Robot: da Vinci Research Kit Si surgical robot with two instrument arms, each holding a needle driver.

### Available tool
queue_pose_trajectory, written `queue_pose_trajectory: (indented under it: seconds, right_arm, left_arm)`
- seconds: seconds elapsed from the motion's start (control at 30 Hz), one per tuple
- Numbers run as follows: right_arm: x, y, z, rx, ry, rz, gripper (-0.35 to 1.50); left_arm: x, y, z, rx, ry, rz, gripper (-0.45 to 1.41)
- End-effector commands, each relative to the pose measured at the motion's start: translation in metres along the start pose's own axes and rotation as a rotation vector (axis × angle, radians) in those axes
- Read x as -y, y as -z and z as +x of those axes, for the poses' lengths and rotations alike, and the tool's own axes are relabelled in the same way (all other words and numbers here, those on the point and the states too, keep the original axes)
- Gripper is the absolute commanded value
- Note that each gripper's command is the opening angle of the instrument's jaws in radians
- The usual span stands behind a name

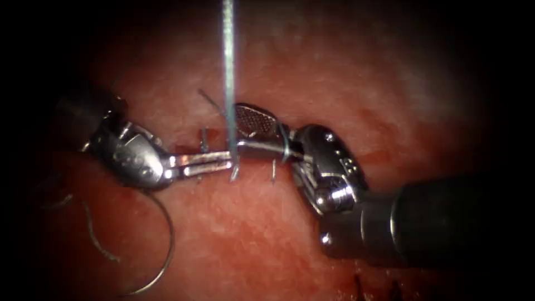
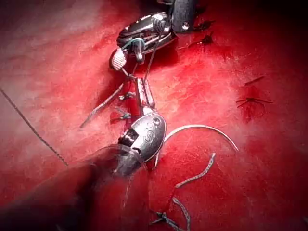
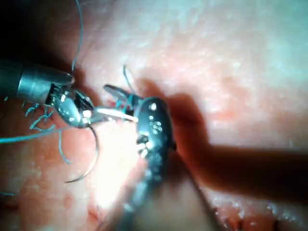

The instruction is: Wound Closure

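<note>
1. Tissue point(image 1: 312, 72) spans the endoscope view; the cut runs roughly left-right across the middle, between the two tools.
2. Right tool point(image 1: 253, 129) comes in from the right, jaws spread: textured upper jaw lifted, lower jaw lying along the cut. Thread is wrapped round its neck; nothing is pinched between the jaws.
3. Left tool point(image 1: 214, 163) comes from the left, jaws closed on the thread point(image 1: 229, 67) just where that strand comes down; its short end hangs below the tips. The strand runs taut and straight up out of view.
4. Needle point(image 1: 161, 245) lies loose on the tissue, lower left of the cut, below the left tool; neither tool holds it, not in the tissue. The left wrist view shows it beside the tool body point(image 2: 202, 129).
5. Cut thread ends point(image 1: 273, 170) stand up near the cut.
6. Judgement: looks like knot work. To do it well, keep the left grip firm, keep strand tension even, keep the wrap from slipping off the right tool, and avoid dragging on the tissue edge.
</note>
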Motion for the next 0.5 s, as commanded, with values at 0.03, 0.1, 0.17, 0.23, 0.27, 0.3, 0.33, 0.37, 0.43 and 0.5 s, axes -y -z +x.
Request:
queue_pose_trajectory:
  seconds: [0.03, 0.1, 0.17, 0.23, 0.27, 0.3, 0.33, 0.37, 0.43, 0.5]
  right_arm:
    - [0.0005, 0.0, -0.0014, 0.027, 0.006, -0.001, 0.26]
    - [0.0004, -0.0001, -0.0015, 0.061, 0.018, -0.026, 0.21]
    - [0.0005, -0.0002, -0.0016, 0.089, 0.028, -0.057, 0.17]
    - [0.0006, -0.0003, -0.0017, 0.115, 0.04, -0.1, 0.17]
    - [0.0006, -0.0004, -0.0017, 0.129, 0.046, -0.123, 0.17]
    - [0.0007, -0.0006, -0.0017, 0.142, 0.053, -0.15, 0.17]
    - [0.0007, -0.0007, -0.0018, 0.156, 0.058, -0.171, 0.17]
    - [0.0008, -0.0011, -0.0019, 0.2, 0.066, -0.227, 0.24]
    - [0.0008, -0.0016, -0.002, 0.25, 0.098, -0.267, 0.31]
    - [0.0009, -0.0022, -0.0021, 0.329, 0.15, -0.3, 0.32]
  left_arm:
    - [-0.0012, -0.0001, -0.0005, 0.0, 0.004, -0.001, -0.45]
    - [-0.0012, -0.0001, -0.0004, -0.001, 0.004, -0.004, -0.45]
    - [-0.0012, -0.0002, -0.0004, -0.001, 0.004, -0.004, -0.45]
    - [-0.001, -0.0003, -0.0003, -0.001, 0.005, -0.003, -0.45]
    - [-0.0009, -0.0003, -0.0003, -0.001, 0.012, -0.003, -0.45]
    - [-0.0007, -0.0004, -0.0002, 0.001, 0.014, -0.005, -0.45]
    - [-0.0006, -0.0005, -0.0002, 0.001, 0.015, -0.005, -0.45]
    - [-0.0002, -0.0006, -0.0001, 0.004, 0.017, -0.006, -0.45]
    - [0.0002, -0.0008, 0.0, 0.016, 0.02, -0.003, -0.45]
    - [0.0006, -0.0009, 0.0001, 0.031, 0.022, 0.004, -0.45]
